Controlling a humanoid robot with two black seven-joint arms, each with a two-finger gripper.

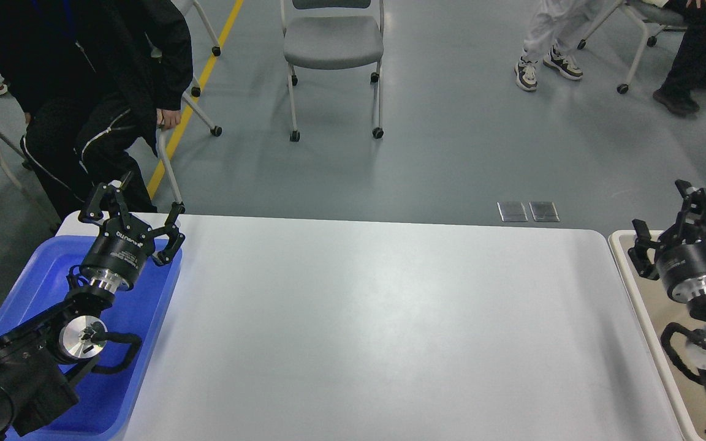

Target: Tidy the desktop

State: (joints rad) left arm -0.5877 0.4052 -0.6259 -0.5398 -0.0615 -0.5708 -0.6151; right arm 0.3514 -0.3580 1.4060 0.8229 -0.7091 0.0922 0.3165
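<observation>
The desktop (390, 318) is a wide, plain white tabletop with rounded corners, and nothing lies on its bare surface. My left gripper (135, 211) is open and empty, held above the far end of the blue tray (138, 318) at the table's left edge. My right gripper (671, 214) is open and empty, held above the far end of the beige bin (635, 294) at the table's right edge.
A person in black (83, 92) stands just behind the table's far left corner, a hand on a chair frame. A grey chair (333, 43) stands on the floor beyond the table. Seated people's legs (549, 37) show at the far right.
</observation>
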